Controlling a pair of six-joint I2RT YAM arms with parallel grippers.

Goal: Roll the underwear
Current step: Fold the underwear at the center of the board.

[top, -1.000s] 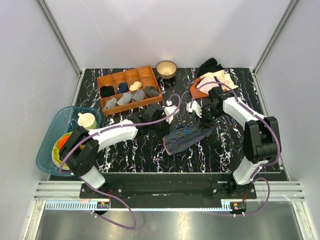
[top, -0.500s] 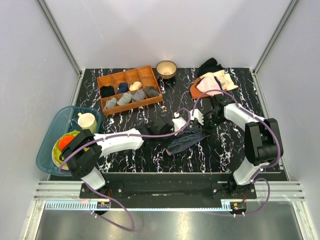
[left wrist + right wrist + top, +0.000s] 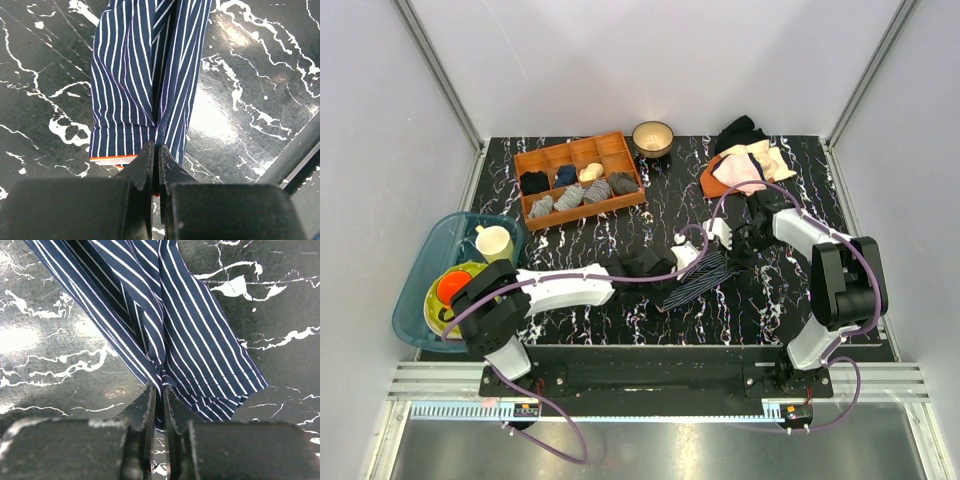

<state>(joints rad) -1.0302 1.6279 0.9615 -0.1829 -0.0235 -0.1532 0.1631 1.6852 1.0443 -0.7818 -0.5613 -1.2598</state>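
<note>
The underwear (image 3: 696, 284) lies on the black marble table (image 3: 580, 320) near the middle, gathered into a narrow, slanted navy pinstriped strip. In the left wrist view the underwear (image 3: 145, 75) stretches away from my left gripper (image 3: 156, 151), which is shut on its near end beside the reddish edge (image 3: 112, 159). In the right wrist view my right gripper (image 3: 160, 392) pinches a fold at the opposite end of the underwear (image 3: 185, 325), jaws nearly together with cloth between them. From above, the left gripper (image 3: 672, 268) is at the strip's left end and the right gripper (image 3: 732, 252) at its upper right end.
An orange divided tray (image 3: 532, 160) with rolled cloths stands at the back left, a small bowl (image 3: 653, 137) to the right of it. A pile of pink, cream and black garments (image 3: 745, 158) lies at the back right. A teal basin (image 3: 420, 290) with a cup and bowls sits at the left edge.
My left gripper has swung right and toward the near edge with the cloth, and the underwear has gone from a spread shape to a narrow strip. The right gripper shifted slightly.
</note>
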